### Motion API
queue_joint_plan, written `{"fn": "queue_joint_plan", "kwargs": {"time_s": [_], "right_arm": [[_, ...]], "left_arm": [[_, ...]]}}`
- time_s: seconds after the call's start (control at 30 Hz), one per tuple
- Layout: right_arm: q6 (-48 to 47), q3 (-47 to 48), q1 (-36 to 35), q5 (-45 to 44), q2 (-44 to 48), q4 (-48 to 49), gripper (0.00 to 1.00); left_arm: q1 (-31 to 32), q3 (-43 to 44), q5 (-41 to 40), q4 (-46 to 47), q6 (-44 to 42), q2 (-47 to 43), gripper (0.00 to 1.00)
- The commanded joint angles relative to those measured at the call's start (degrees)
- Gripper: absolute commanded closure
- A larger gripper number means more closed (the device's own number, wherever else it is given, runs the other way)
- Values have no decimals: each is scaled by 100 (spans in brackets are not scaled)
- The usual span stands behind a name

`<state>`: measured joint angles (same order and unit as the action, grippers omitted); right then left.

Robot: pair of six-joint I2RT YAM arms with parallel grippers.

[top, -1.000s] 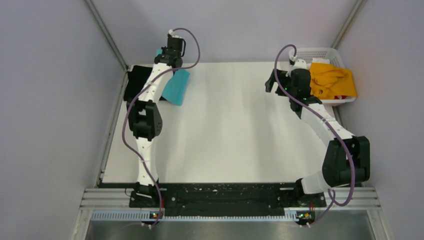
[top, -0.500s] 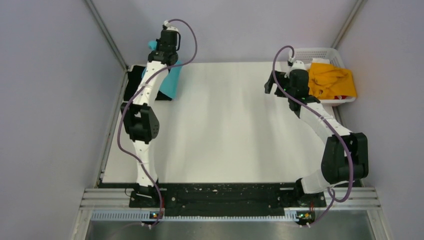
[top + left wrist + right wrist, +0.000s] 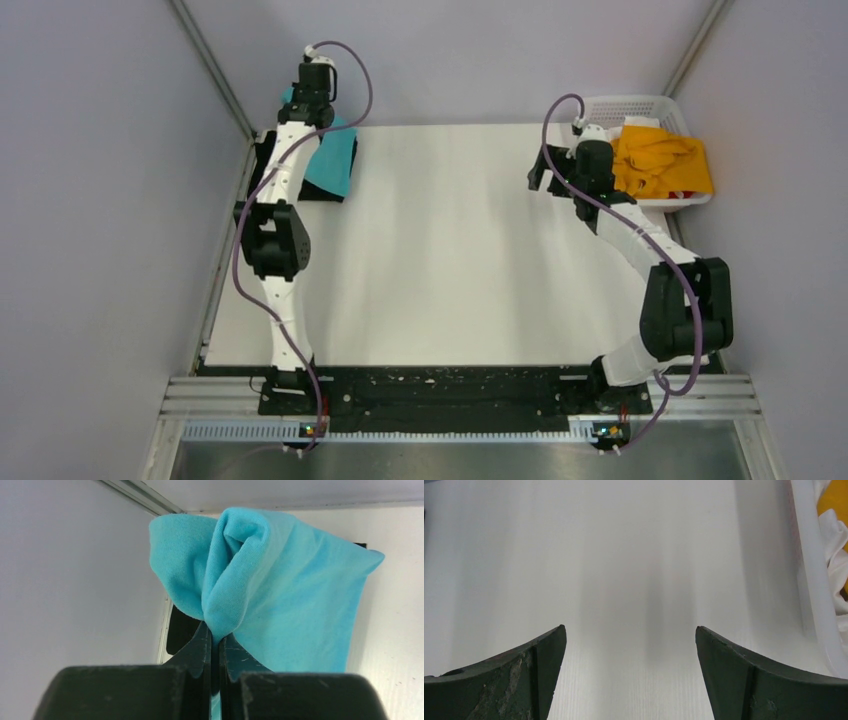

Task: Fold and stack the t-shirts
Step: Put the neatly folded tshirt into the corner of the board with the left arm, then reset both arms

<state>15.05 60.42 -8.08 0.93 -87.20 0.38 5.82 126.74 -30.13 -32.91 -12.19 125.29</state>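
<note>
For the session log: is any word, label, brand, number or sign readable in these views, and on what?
None readable. The turquoise-blue cloth t-shirt pinched in the left gripper, the orange-yellow cloth t-shirt in the white plastic lattice basket, and the white table top all show plain surfaces; no tags or prints in view.

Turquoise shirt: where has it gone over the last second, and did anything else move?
The left claw, shut on the turquoise shirt, carried it left, toward the far-left corner; in the top view it now overlaps the black shirt. The right claw stayed open beside the basket, barely shifting, and the yellow shirt stayed in the basket.
</note>
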Motion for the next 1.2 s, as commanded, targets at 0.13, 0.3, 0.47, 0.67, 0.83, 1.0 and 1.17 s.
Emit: {"fn": "queue_joint_plan", "kwargs": {"time_s": [0.13, 0.3, 0.47, 0.67, 0.83, 1.0, 1.17], "right_arm": [[-53, 327, 26, -75, -111, -146, 2], [-57, 351, 26, -304, -161, -380, 2], [-78, 378, 25, -462, -222, -600, 2], [-71, 459, 26, -594, -231, -809, 2], [-9, 392, 25, -624, -80, -872, 2], [76, 160, 25, -609, 177, -810, 1], [292, -306, 26, -577, 549, -647, 1]], "left_arm": [[-545, 237, 934, 853, -129, 490, 100], [-1006, 246, 1333, 1055, -65, 694, 100], [-1134, 229, 1402, 1217, -74, 886, 100], [-1143, 202, 972, 1466, 108, 1003, 26], [-1136, 183, 501, 1514, 676, 802, 1], [-1082, -384, 1087, 1254, 1410, 64, 1], [-977, -1715, 2076, 1233, 2407, -1122, 1]]}}
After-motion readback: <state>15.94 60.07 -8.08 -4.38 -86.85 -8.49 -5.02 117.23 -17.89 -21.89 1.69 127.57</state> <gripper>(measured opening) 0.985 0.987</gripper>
